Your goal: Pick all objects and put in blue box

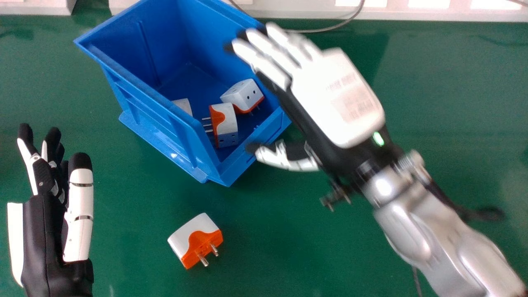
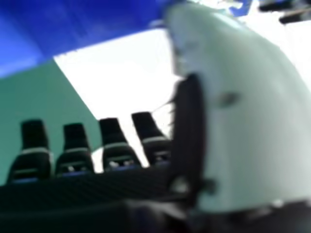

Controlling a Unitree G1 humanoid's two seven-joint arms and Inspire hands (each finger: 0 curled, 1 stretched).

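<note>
Straight fingers (image 1: 271,68) slightly spread, a robot's right hand (image 1: 336,99) hangs at the edge of a blue box (image 1: 154,121), its thumb (image 1: 288,160) apart. Left of those fingers, three plug adapters (image 1: 243,95) lie inside. Another adapter (image 1: 199,239) sits on the worktop (image 1: 280,247), between them and the upright, straight-fingered left hand (image 1: 45,239).

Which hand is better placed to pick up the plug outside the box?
Probably the left hand: it is open, with its thumb side toward the plug and nothing between them. The right hand, also open, is up by the box.
</note>
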